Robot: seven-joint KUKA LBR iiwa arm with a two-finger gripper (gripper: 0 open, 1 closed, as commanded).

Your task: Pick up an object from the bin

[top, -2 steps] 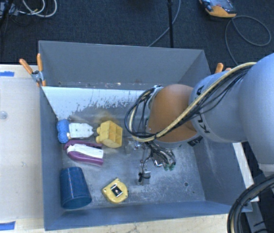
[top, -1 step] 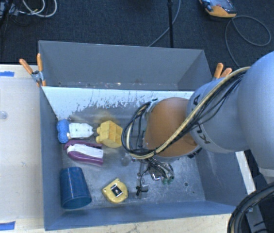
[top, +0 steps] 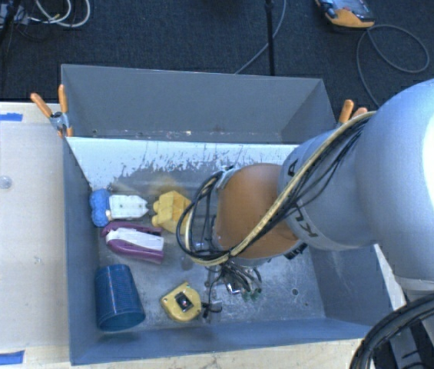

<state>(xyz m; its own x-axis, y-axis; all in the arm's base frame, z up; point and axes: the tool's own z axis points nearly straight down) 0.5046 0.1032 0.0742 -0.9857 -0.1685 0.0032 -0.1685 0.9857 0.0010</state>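
Where the arm reaches in from the right of the frame, its orange cover and a loop of black cables hang over the middle of the bin. Below them the gripper sits low over the bin floor at lower centre. Its metal parts are dark and crowded together, so whether it is open or closed cannot be told.

Just to its left lies a tape measure, small, yellow and squarish with a dark middle, flat on the floor near the front wall. Whether the two touch cannot be judged.

Further left, in the lower left corner, a blue ribbed cup lies on its side. Above the cup lies a purple and white brush, its long side across the frame. Higher still, a white piece with a blue end lies near the left wall. Just right of it is a yellow toy, its right edge behind the cables. A small green bit shows just right of the gripper.
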